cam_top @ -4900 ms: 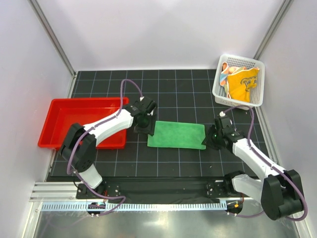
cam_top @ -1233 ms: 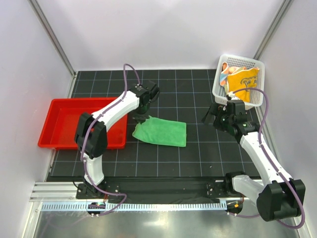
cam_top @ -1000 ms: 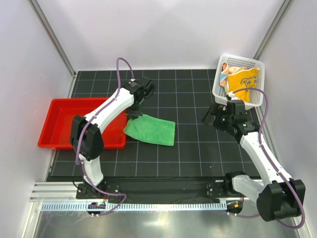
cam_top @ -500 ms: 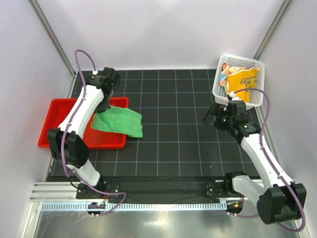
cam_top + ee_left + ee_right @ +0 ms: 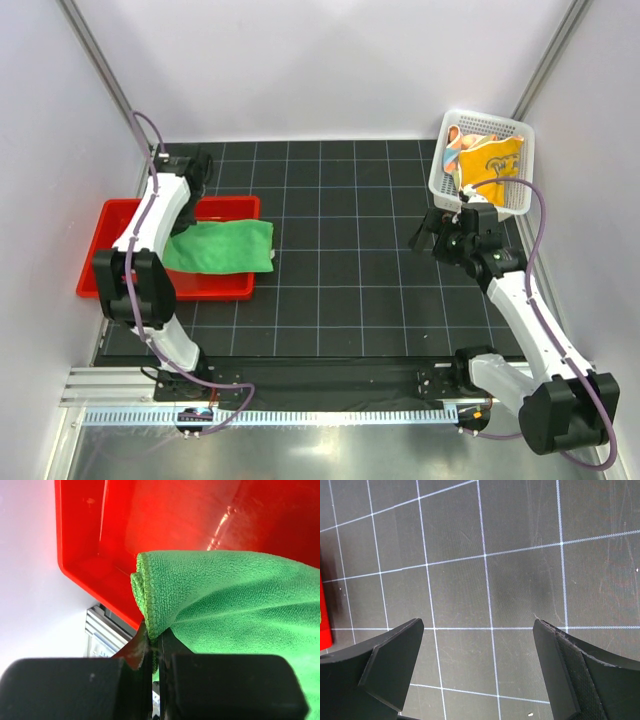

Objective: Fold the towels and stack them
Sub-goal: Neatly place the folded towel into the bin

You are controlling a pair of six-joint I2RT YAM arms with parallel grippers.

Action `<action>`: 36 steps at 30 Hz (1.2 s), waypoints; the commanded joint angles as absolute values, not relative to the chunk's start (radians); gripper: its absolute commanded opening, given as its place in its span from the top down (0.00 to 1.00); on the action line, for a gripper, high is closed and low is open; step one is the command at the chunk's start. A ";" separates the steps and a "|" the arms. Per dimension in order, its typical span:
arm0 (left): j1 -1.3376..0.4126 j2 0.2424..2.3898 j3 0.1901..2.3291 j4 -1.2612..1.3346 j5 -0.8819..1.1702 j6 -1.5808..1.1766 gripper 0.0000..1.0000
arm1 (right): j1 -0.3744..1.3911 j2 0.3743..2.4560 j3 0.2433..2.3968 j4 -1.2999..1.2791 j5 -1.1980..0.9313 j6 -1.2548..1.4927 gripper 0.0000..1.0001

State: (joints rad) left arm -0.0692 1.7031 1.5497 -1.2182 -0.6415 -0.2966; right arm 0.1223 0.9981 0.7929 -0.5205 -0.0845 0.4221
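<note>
Red tray [image 5: 105,235] sits at the left of the worktop [image 5: 340,300]. The left gripper [image 5: 154,645] is over the tray's far side, jaws clamped on a bunched edge of the green towel [image 5: 220,247]. The towel trails rightward from the jaws, long axis left-right, its right end past the tray's right wall. Resting or hanging: cannot tell. Likely next step: lower and release.

The right gripper [image 5: 477,630] has its jaws wide apart and empty over bare grid. It is the arm nearer the white basket [image 5: 440,185], which holds the orange towel [image 5: 492,160].

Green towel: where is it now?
Top view, left side: the green towel is over the right half of the red tray, one folded edge pinched in the left gripper.
</note>
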 commanded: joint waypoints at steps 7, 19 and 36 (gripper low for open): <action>-0.005 1.799 1.499 -1.078 -0.790 -0.287 1.00 | 0.123 0.956 0.790 -0.468 -0.118 0.419 0.00; 0.101 1.950 1.534 -0.974 -0.842 -0.255 1.00 | 0.120 0.948 0.801 -0.446 -0.159 0.426 0.00; 0.167 1.915 1.800 -1.135 -0.556 -0.385 0.38 | 0.121 0.963 0.799 -0.449 -0.163 0.422 0.00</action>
State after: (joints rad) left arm 0.1852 2.0453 1.7817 -1.1072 -0.7811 -0.3340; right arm 0.1223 0.9730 0.7891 -0.4778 -0.1604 0.4232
